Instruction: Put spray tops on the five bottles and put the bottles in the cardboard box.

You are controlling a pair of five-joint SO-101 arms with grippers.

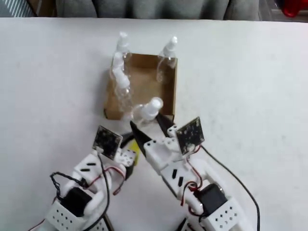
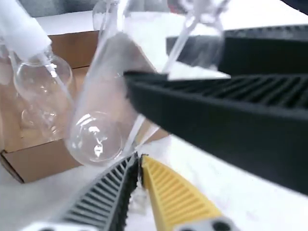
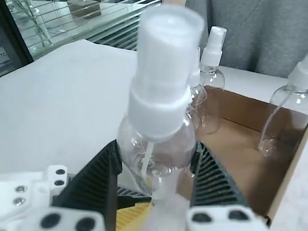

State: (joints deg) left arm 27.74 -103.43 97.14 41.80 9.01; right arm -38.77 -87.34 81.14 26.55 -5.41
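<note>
While the white table [image 1: 250, 72] takes up most of the high view, the cardboard box [image 1: 143, 79] sits open just above the middle of the frame. Both arms come up from the bottom edge toward its lower wall.

The right arm [image 1: 192, 178] slants up and leftward from the lower right corner, with its wrist bent toward the box. Its gripper [image 1: 144, 120] is partly spread, the two black fingers [image 3: 96, 178] pressed on either side of a clear bottle [image 1: 143, 113], just under the shoulder. That bottle carries a white spray top [image 3: 166, 62] and leans at the box's lower rim. I cannot tell whether its base touches the cardboard.

The left arm [image 1: 82, 192] rises from the lower left corner and stops short of the box, just left of the right gripper. The left gripper [image 2: 140, 161] has its black and yellow fingers pressed together with nothing between them, its tip pointing at the held bottle's base.

The other bottles [image 1: 166, 60], all capped, stand along the box's left wall and in its upper right corner.
</note>
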